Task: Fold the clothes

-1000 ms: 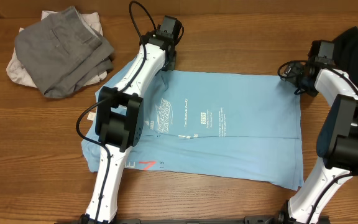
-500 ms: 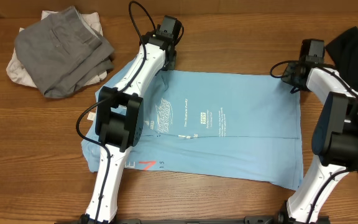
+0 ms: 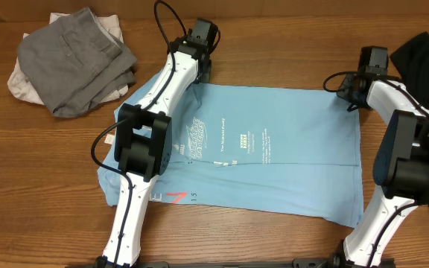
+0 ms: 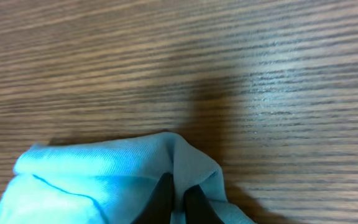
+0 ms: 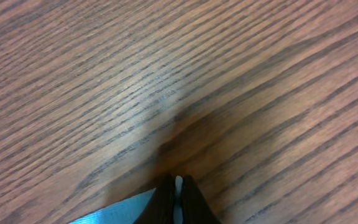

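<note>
The clothes' light blue T-shirt (image 3: 289, 171) lies spread flat mid-table, its printed logos facing up. My left gripper (image 3: 204, 74) is at the shirt's far left corner. In the left wrist view it (image 4: 178, 196) is shut on a raised fold of the blue cloth (image 4: 104, 180). My right gripper (image 3: 346, 95) is at the far right corner. In the right wrist view it (image 5: 178, 193) is shut, with a thin pale strip of the shirt's edge pinched between the dark fingers (image 5: 163, 202). Blue cloth (image 5: 117, 211) shows just to their left.
A pile of grey garments (image 3: 77, 59) lies over off-white cloth (image 3: 17, 83) at the far left. A black garment (image 3: 423, 52) lies at the far right edge. Bare wood table (image 3: 274, 45) runs beyond the shirt's far edge.
My right gripper moved left onto the shirt's far right corner and closed on its edge. My left gripper tightened on its fold without shifting.
</note>
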You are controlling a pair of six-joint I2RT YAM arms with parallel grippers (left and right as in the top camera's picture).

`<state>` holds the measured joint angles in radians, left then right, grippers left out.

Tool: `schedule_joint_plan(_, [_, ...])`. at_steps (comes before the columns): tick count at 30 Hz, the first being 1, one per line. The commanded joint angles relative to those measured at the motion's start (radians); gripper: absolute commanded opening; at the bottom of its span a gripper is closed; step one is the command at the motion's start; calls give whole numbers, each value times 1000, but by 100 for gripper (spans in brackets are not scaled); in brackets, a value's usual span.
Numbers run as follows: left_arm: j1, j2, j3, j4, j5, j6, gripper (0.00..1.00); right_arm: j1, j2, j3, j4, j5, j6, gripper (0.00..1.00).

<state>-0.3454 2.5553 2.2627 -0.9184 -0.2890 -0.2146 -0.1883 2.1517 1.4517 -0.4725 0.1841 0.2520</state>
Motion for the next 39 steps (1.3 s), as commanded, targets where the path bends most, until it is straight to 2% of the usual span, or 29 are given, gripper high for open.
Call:
schedule_joint_plan(1, [2,14,93,-29,-21,-19,5,-8,24,13,-23,30,25,4])
schedule_joint_plan(8, [13,14,230,-197,-92,-72,4,-28,24,81,-142,77,145,4])
schedule_joint_plan(10, [17,14,248,-242,-95,-87,7,-30,23,112,-191,79,168,4])
schedule_joint_plan(19, [34,14,245,-431,-95,-187,5,-31,-6,214,-404,86,354,4])
schedule_joint_plan(25, [42,14,245,-496,-95,-195,4,-31,-70,214,-456,85,375,4])
schedule_joint_plan(31, [45,14,247,-559,-108,-261,4,-32,-134,214,-559,85,503,4])
schedule_joint_plan(39, [45,14,254,-708,-147,-342,4,-31,-237,214,-720,55,560,4])
